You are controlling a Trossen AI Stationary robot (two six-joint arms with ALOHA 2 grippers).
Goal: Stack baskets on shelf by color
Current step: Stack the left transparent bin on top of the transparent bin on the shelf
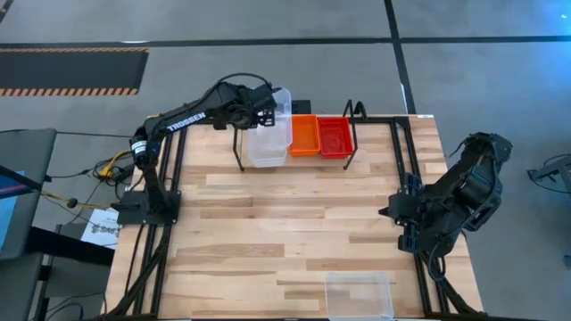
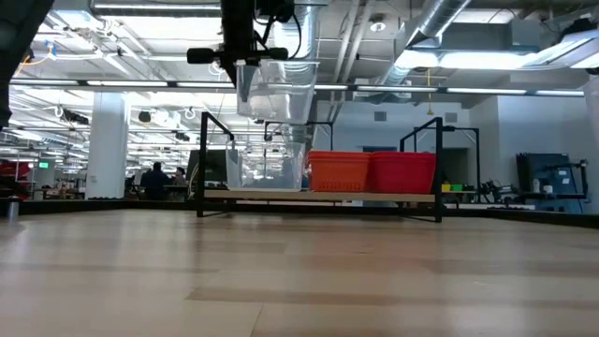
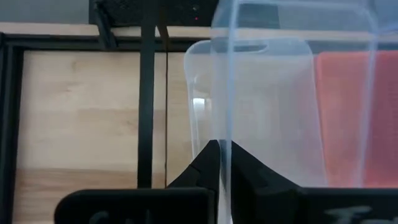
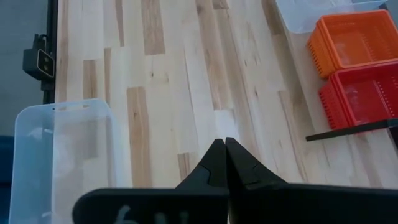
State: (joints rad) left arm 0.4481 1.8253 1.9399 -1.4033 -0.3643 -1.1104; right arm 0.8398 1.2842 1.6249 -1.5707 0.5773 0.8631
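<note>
From above, the left tool [image 1: 268, 111] at upper centre of the frame is clenched on a clear basket [image 1: 280, 105] over the shelf [image 1: 350, 134], where another clear basket [image 1: 266, 147], an orange basket [image 1: 305, 135] and a red basket [image 1: 335, 137] sit in a row, while the right tool [image 1: 390, 212] at right is closed with nothing in it and a third clear basket [image 1: 359, 295] lies at the counter's [image 1: 268, 223] bottom edge. In the low view the held basket [image 2: 276, 89] hangs at upper centre above the clear one on the shelf [image 2: 266, 168]. The left wrist view shows its fingers [image 3: 211, 165] pinching the clear wall [image 3: 261, 106]; the right wrist view shows its fingers [image 4: 225, 163] pressed together above bare wood.
</note>
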